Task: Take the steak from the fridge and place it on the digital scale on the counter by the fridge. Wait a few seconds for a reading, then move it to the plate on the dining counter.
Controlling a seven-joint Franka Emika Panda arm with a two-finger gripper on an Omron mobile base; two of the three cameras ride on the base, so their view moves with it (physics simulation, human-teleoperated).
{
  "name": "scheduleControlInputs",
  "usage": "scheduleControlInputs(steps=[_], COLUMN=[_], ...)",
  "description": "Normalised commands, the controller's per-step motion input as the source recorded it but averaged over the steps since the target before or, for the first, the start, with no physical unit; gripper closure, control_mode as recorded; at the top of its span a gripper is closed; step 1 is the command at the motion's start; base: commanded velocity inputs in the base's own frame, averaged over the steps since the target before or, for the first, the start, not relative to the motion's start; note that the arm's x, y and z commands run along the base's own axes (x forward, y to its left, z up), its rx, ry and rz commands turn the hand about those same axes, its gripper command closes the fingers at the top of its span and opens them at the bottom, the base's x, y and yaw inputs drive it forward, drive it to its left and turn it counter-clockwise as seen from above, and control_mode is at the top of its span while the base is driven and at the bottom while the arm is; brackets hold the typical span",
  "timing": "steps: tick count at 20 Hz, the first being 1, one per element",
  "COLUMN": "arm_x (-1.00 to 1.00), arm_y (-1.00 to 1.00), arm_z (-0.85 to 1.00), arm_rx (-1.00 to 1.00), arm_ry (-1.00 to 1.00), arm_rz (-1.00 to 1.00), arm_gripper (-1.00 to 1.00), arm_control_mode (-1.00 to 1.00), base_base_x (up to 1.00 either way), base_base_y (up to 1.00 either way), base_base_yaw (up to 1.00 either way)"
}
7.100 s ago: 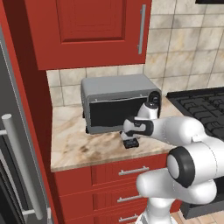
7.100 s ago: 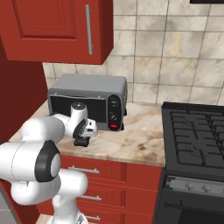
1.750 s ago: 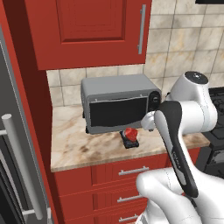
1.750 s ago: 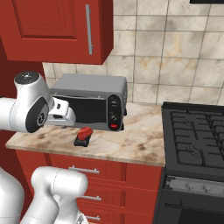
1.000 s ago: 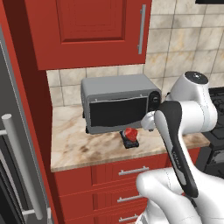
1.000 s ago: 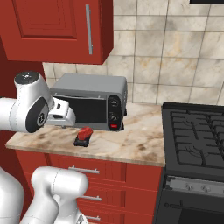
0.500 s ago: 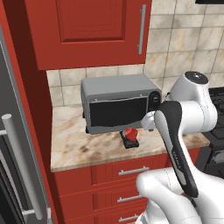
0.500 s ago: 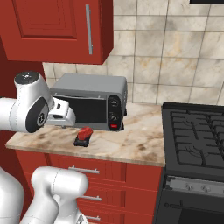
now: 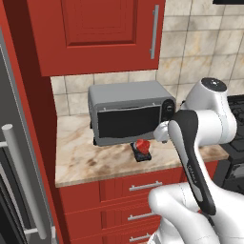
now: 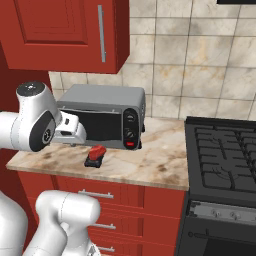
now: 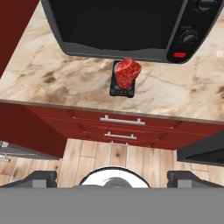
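The steak (image 11: 127, 72), red with pale marbling, lies on the small black digital scale (image 11: 121, 90) on the counter (image 11: 175, 96), just in front of the toaster oven. From the sides, the steak (image 9: 141, 145) (image 10: 98, 151) rests on the scale (image 9: 142, 156) (image 10: 92, 162). My gripper (image 11: 113, 177) is open, its fingertips (image 11: 40, 177) wide apart, high above and back from the steak, with nothing between them. The fridge (image 9: 9, 143) stands at the left with its bar handle (image 9: 26, 186). The plate and the dining counter are out of view.
A grey toaster oven (image 9: 128, 114) fills the back of the counter under a red wall cabinet (image 9: 95, 33). Red drawers (image 11: 122, 120) sit below the top. A black stove (image 10: 225, 160) adjoins the counter on the right.
Seven seconds ago my gripper was down at the scale; it has since drawn up and back, leaving the steak there. Nothing has moved in the last second.
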Motion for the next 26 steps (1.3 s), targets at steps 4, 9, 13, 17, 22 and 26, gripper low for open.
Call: scheduleControlInputs(steps=[4,9,13,17,22,26], arm_x=[0.0,0.0,0.0,0.0,0.0,0.0], arm_y=[0.0,0.0,0.0,0.0,0.0,0.0], arm_z=[0.0,0.0,0.0,0.0,0.0,0.0], arm_rx=[0.0,0.0,0.0,0.0,0.0,0.0], arm_ry=[0.0,0.0,0.0,0.0,0.0,0.0], arm_rz=[0.0,0.0,0.0,0.0,0.0,0.0], arm_gripper=[-1.0,-1.0,-1.0,-1.0,-1.0,-1.0], arm_control_mode=[-1.0,-1.0,-1.0,-1.0,-1.0,-1.0], base_base_x=[0.0,0.0,0.0,0.0,0.0,0.0], base_base_y=[0.0,0.0,0.0,0.0,0.0,0.0], base_base_yaw=[0.0,0.0,0.0,0.0,0.0,0.0])
